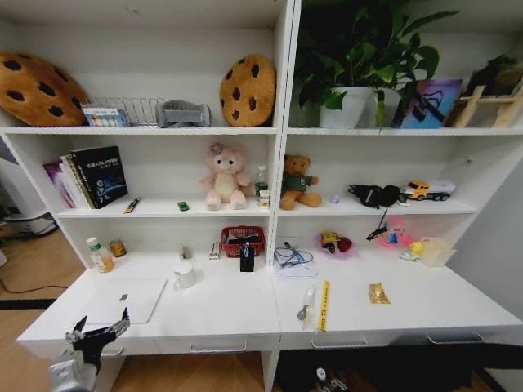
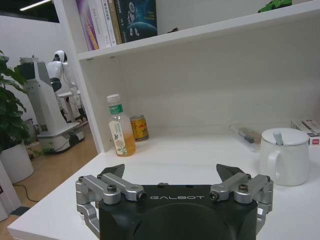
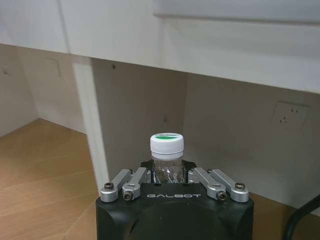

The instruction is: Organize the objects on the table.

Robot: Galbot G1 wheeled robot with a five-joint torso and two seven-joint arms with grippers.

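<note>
**Desk mostly unsorted, right claw already carrying a bottle**

White desk [image 1: 245, 314] under the wall shelving has clutter spread across its whole top, so the tidy-up looks barely begun.

- Left gripper [image 2: 170, 175]: fingers spread wide, nothing between them, hovering at the desk's front left corner, near the silver laptop [image 1: 127, 299].
- Right gripper [image 3: 174, 176]: closed around a clear bottle [image 3: 167, 156] with a white cap, held upright. It sits low, below the desk edge by the panel leg, over the wooden floor. In the head view it shows at the bottom edge.

On the desk, left to right:
- tea bottle [image 2: 120, 127] and small can [image 2: 139, 127], side by side at the back left corner
- white mug [image 2: 285, 156], lidded, with a spoon handle poking out, just right of the laptop
- red basket [image 1: 242, 239] against the back wall, black pen cup [image 1: 247, 258] just in front of it
- coiled cable [image 1: 292, 257] on a white box
- spoon [image 1: 305, 305] and yellow strip [image 1: 324, 305] lying near the front edge
- gold packet [image 1: 378, 293], pink dish of small toys [image 1: 336, 243], pale tub [image 1: 434, 251] towards the right

Green toy car [image 1: 183, 206] sits on the shelf above, beside the pink plush.

Judgement: nothing reads as grouped yet; one bottle in hand, everything else left to place.
</note>
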